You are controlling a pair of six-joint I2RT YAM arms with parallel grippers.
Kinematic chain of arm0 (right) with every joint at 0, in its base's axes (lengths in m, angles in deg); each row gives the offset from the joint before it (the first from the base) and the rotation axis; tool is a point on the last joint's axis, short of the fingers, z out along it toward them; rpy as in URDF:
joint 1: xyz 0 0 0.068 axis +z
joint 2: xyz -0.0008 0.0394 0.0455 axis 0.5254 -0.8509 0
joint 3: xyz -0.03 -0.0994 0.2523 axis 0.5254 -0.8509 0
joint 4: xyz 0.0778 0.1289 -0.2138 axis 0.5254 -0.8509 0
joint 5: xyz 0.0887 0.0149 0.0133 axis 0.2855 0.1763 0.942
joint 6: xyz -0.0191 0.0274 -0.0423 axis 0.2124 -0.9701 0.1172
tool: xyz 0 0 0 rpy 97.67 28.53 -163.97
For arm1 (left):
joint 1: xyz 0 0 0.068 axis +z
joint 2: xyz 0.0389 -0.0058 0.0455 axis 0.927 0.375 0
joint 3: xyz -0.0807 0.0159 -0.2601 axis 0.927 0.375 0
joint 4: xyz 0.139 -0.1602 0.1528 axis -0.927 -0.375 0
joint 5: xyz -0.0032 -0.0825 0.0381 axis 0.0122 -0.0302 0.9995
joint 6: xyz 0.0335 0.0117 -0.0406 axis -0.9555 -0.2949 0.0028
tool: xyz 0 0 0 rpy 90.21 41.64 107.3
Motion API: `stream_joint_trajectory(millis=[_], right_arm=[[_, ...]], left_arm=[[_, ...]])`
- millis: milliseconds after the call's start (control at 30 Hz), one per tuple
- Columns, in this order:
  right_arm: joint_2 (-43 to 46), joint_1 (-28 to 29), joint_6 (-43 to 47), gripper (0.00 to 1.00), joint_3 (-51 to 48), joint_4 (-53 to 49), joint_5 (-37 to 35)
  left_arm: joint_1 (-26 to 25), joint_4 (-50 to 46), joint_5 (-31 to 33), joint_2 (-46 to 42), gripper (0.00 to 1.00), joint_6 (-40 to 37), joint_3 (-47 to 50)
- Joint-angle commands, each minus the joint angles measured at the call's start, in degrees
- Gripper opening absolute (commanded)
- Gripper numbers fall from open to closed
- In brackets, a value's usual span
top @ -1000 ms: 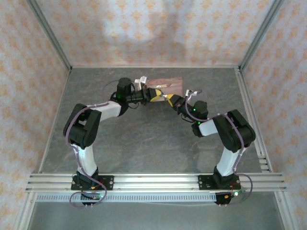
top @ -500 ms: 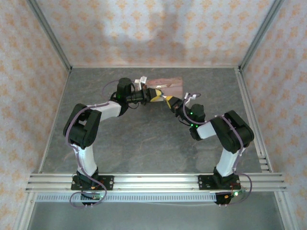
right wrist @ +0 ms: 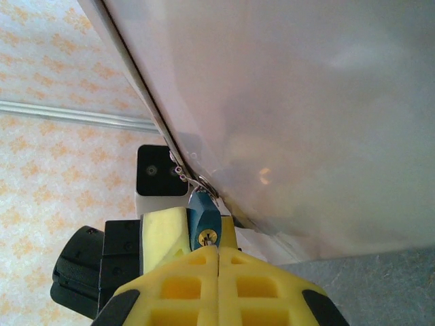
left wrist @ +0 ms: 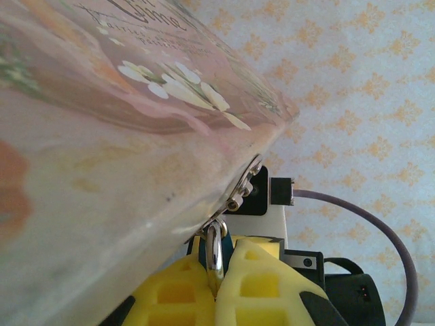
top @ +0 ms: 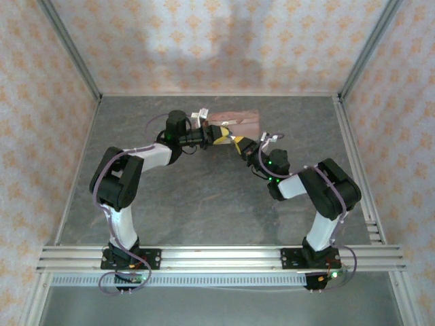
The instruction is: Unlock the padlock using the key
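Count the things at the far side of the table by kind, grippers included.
tin box: 1
padlock: 1
grippers: 2, the left gripper and the right gripper
total: 4

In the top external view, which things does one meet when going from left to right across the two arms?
left arm → left end effector → right end effector → right arm. The pink tin overlaps both end effectors, so it is left out.
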Motion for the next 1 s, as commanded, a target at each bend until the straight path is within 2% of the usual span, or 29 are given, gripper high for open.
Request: stream_joint_trajectory(millis=[0, 200, 400, 567, 767, 967], right_arm=[[-1.7, 1.2, 0.2, 0.00, 3.6, 2.3, 2.2], [-5.0, 1.4, -2.1, 0.00, 8.1, 2.3, 3.6], [-6.7, 1.3, -3.9, 0.00, 8.5, 2.3, 4.5], [-6.8, 0.1, -3.7, 0.11, 3.9, 2.3, 5.4], [-6.9, -1.7, -2.8, 0.26, -1.3, 2.3, 8.1], [-6.7, -3.5, -1.8, 0.32, -6.3, 2.2, 9.9]], left_arm=[[-2.2, 3.0, -4.1, -1.3, 0.00, 0.4, -0.4], [-3.0, -3.0, -5.0, -2.4, 0.00, -4.4, -0.4], [-3.3, -6.3, -4.6, -2.4, 0.00, -6.9, -0.2], [-2.8, -13.5, -0.5, -1.6, 0.00, -11.0, -1.1], [-2.5, -12.9, 1.8, 0.8, 0.00, -10.2, -1.1], [-2.5, -13.5, 3.4, 3.1, 0.00, -10.5, -0.5]])
